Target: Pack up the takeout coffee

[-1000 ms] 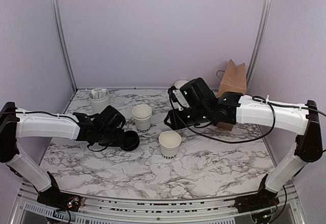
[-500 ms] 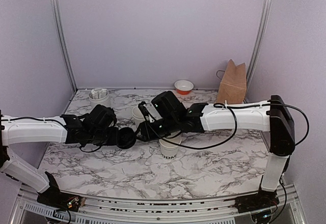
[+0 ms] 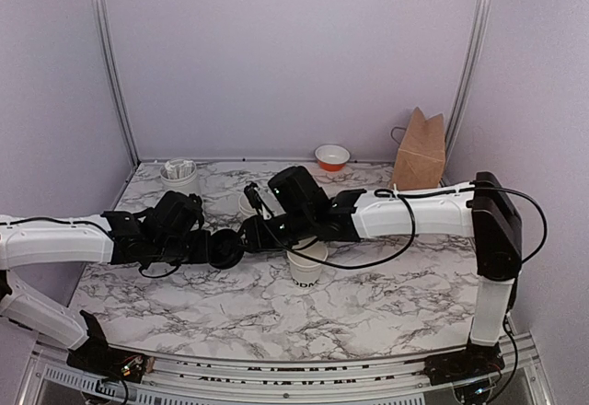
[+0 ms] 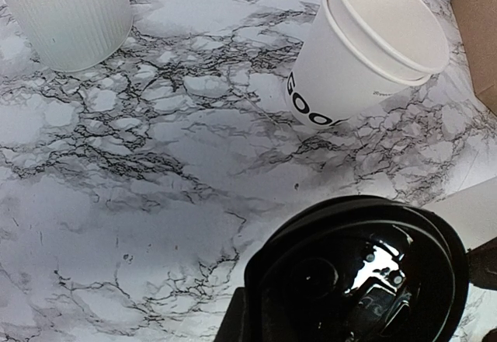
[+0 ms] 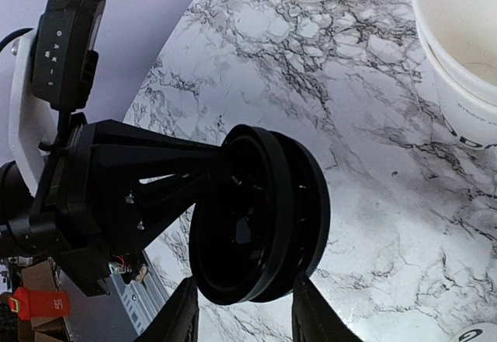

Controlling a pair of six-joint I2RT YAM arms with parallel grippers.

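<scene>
The takeout coffee cup (image 3: 306,260), a single white paper cup, stands upright mid-table; only a bit of its lettered side shows in the right wrist view. My left gripper (image 3: 208,247) is shut on the black lid (image 3: 226,249), held on edge above the table left of the cup. From the right wrist the lid (image 5: 260,214) looks like two nested lids. My right gripper (image 5: 245,287) is open, and its fingers (image 5: 183,315) straddle the lid's lower rim with a gap on both sides. In the left wrist view the lid (image 4: 365,272) fills the lower right and hides most of my left gripper (image 4: 252,319).
A stack of nested white cups (image 4: 373,47) stands just behind the grippers. A ribbed white holder (image 3: 179,174) is at the back left, an orange bowl (image 3: 332,156) at the back, a brown paper bag (image 3: 421,152) at the back right. The right arm (image 3: 405,214) stretches over the single cup.
The right arm has swung from the back right, near the bag, leftward across the table until its fingers straddle the lid. The left gripper has drifted slightly left with the lid.
</scene>
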